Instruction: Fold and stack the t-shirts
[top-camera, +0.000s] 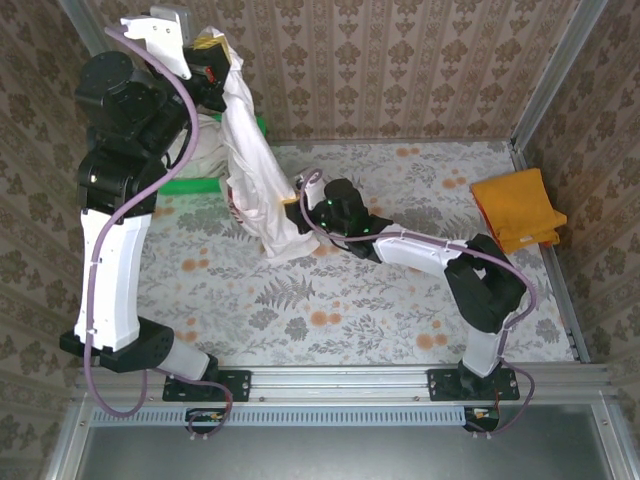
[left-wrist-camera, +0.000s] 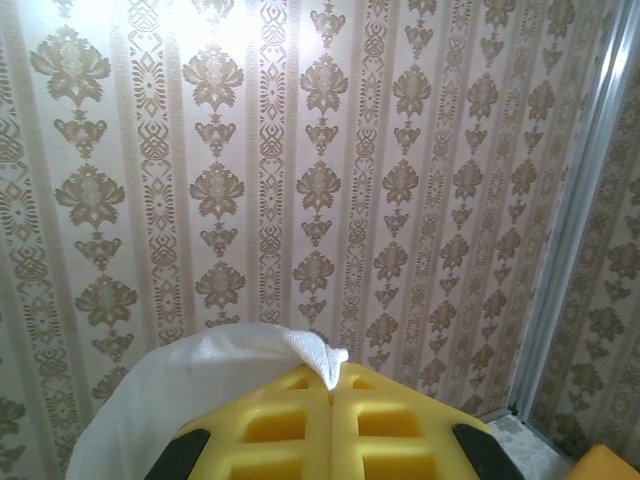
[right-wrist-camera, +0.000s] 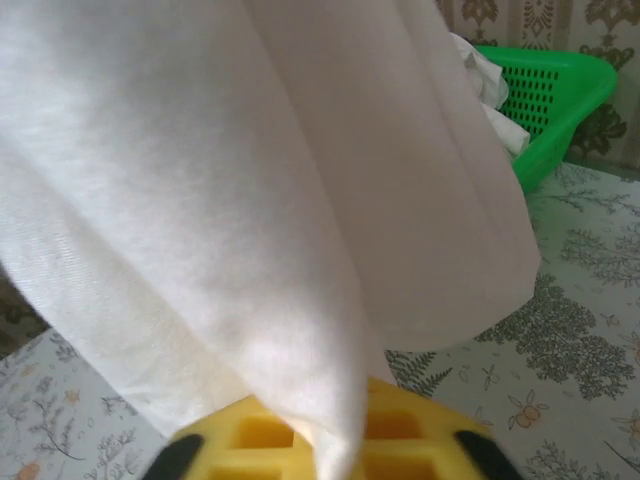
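one t-shirt (top-camera: 255, 160), left tool (left-wrist-camera: 332, 388) above, right tool (right-wrist-camera: 338, 440) below

An off-white t-shirt (top-camera: 255, 170) hangs draped in mid-air; a folded orange t-shirt (top-camera: 515, 205) lies far right.

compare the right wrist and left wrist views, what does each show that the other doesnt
Right wrist, not left wrist: the green basket holding white cloth, and the floral table cover below the white t-shirt. Left wrist, not right wrist: the metal frame post and an orange patch at the bottom right corner, too cropped to identify. Both: a yellow end effector shut on the white t-shirt, right end effector low on it, left end effector on an edge, and patterned wallpaper behind.
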